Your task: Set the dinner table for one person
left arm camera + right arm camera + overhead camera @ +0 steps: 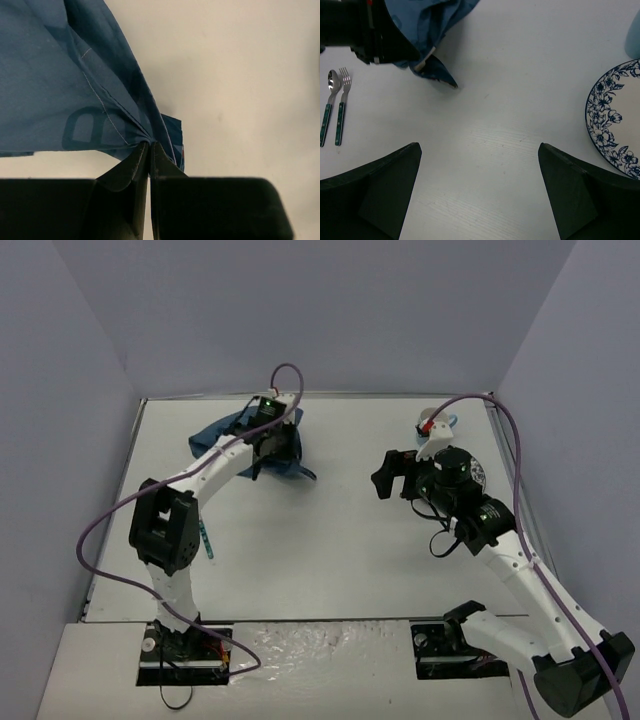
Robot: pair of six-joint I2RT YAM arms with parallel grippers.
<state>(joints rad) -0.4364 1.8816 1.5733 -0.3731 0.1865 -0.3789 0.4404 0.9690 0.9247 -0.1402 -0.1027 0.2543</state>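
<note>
The white dinner table (pixel 350 540) carries a dark blue letter-printed cloth (pixel 222 432) at the back left. My left gripper (pixel 263 470) is shut on a bunched fold of the cloth (pixel 50 75), its jaws pressed together (pixel 150 145). A blue-flowered white plate (pixel 479 476) lies at the right, partly under my right arm; it also shows in the right wrist view (pixel 615 120). My right gripper (pixel 383 480) is open and empty above bare table (pixel 479 150), left of the plate. A spoon (pixel 327 105) and fork (pixel 341 105) with green handles lie side by side.
A light blue cup (pixel 441 424) stands behind the plate at the back right. The fork and spoon (pixel 205 538) lie next to my left arm's elbow. Grey walls enclose the table on three sides. The cloth's corner (pixel 440 75) rests on the table.
</note>
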